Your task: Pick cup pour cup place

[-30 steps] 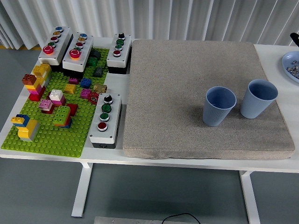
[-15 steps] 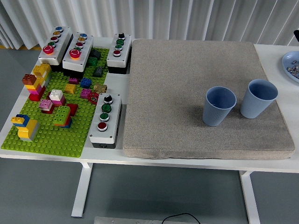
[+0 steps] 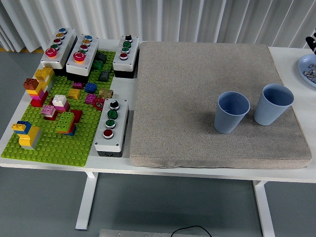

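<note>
Pick step, not yet begun: neither cup is grasped, and my next move, as I judge it, is to reach in from the right and close on one cup's side wall without tipping it. Both blue ribbed cups — left cup [image 3: 231, 112] and right cup [image 3: 273, 104] — stand upright, near each other but apart, on the grey pad [image 3: 187, 84]. Farther off at the right edge, only a dark sliver of my right hand [image 3: 312, 41] shows — finger state cannot be told; my left hand is out of view.

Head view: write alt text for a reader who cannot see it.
Two empty blue cups, the left cup and the right cup, stand upright and apart on a grey pad on a white table. A green brick baseplate and button boxes lie left; the right hand barely shows at the right edge.
</note>
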